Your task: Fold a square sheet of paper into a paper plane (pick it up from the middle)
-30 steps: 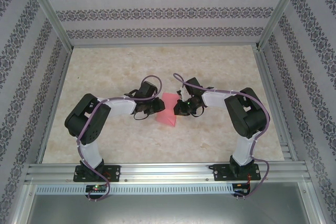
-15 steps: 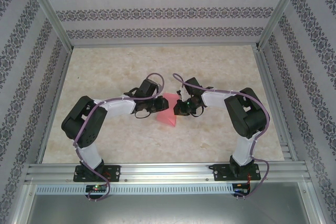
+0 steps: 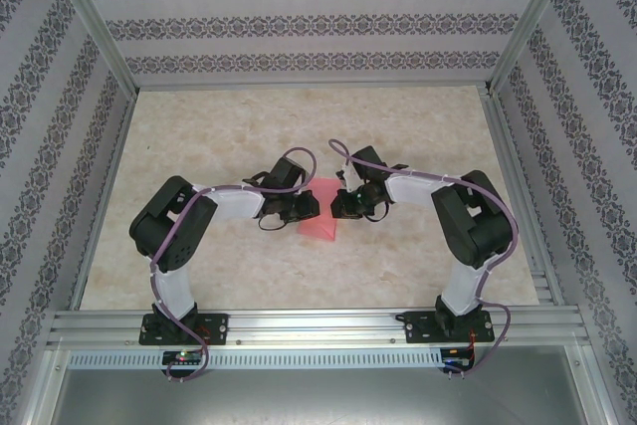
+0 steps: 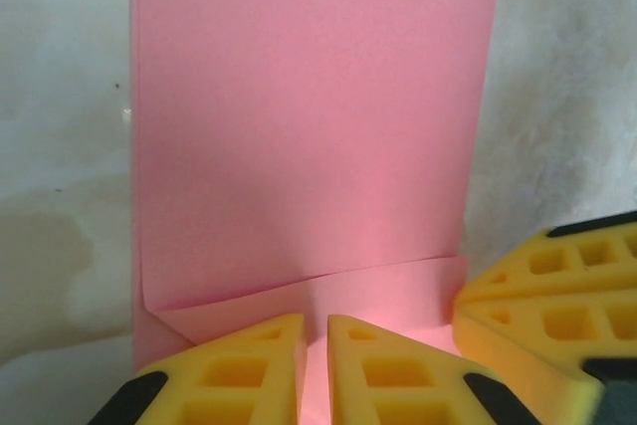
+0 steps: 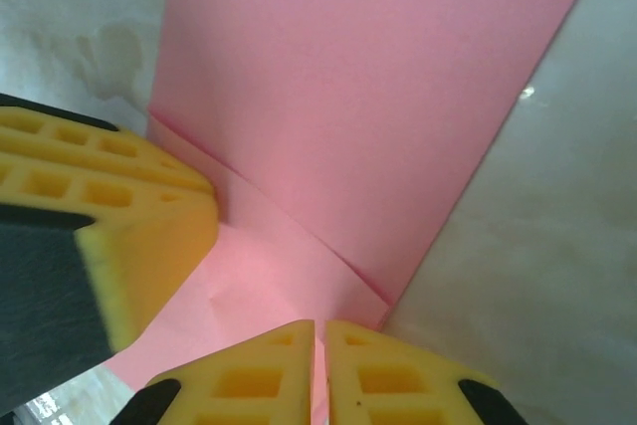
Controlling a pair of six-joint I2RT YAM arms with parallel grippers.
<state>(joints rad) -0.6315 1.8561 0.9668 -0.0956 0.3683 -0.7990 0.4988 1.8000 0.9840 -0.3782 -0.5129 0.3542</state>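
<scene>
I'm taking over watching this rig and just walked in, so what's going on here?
Two robot arms are working on the square sheet of paper in the middle of the table. The left gripper and right gripper face each other across the middle of it, fingers nearly together, where a narrow flap is turned over. It is not plane-shaped yet.
</scene>
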